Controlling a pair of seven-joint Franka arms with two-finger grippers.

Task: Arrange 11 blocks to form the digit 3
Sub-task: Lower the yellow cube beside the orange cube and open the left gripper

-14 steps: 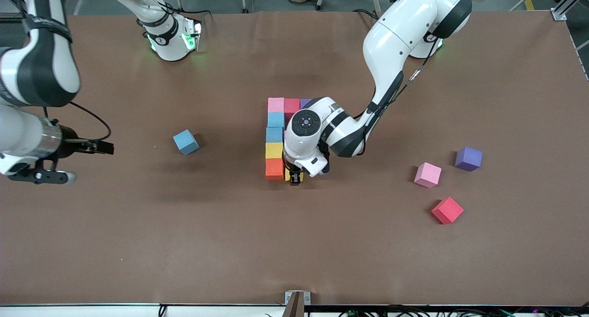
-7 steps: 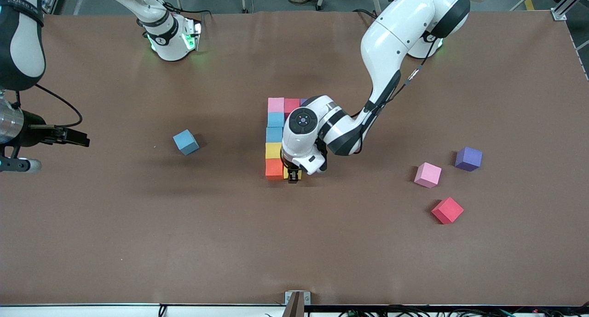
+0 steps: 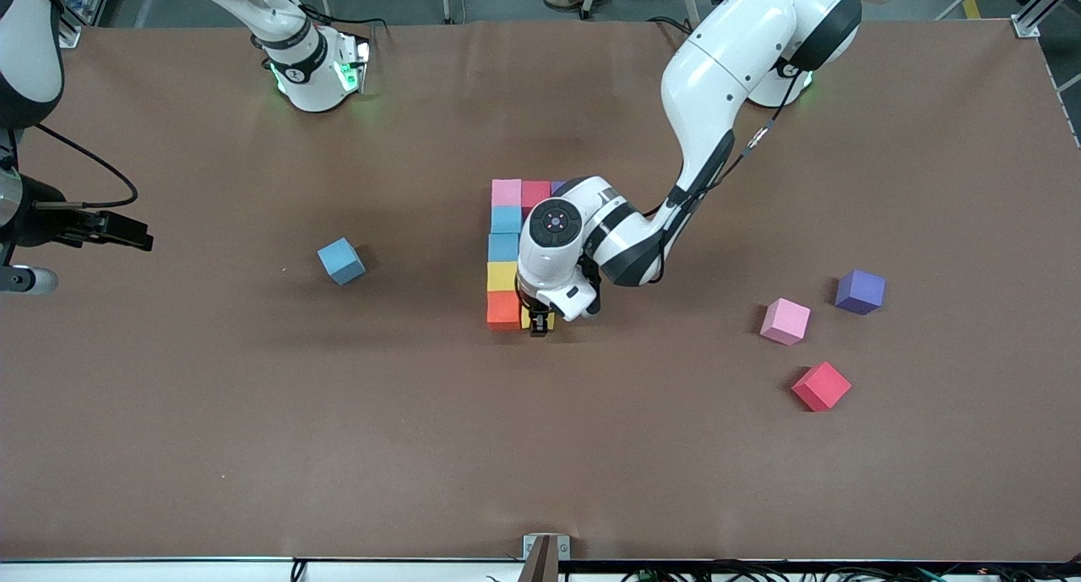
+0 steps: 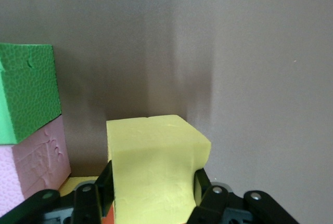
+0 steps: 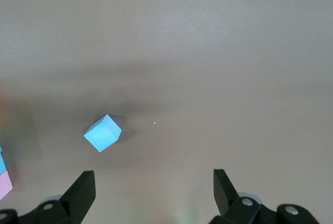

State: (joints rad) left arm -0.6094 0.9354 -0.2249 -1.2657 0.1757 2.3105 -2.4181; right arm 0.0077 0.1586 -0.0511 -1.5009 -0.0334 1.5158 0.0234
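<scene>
A column of blocks stands mid-table: pink (image 3: pixel 507 192), blue (image 3: pixel 507 220), blue (image 3: pixel 504 247), yellow (image 3: pixel 503 275) and orange (image 3: pixel 504 308). A red block (image 3: pixel 535 193) and a partly hidden purple one (image 3: pixel 558 187) run from the pink block toward the left arm's end. My left gripper (image 3: pixel 538 323) is shut on a yellow block (image 4: pixel 156 167), low beside the orange block. The left wrist view also shows a green block (image 4: pixel 26 96) touching a pink block (image 4: pixel 36 164). My right gripper (image 5: pixel 152 182) hangs open and empty over the right arm's end of the table (image 3: pixel 127 231).
Loose blocks lie on the brown table (image 3: pixel 540 447): a blue one (image 3: pixel 341 261) toward the right arm's end, and pink (image 3: pixel 784 321), purple (image 3: pixel 860 291) and red (image 3: pixel 821 386) toward the left arm's end. The left arm's wrist covers the figure's middle.
The right arm has drawn back toward its end of the table. The left gripper with the yellow block has stayed put beside the orange block.
</scene>
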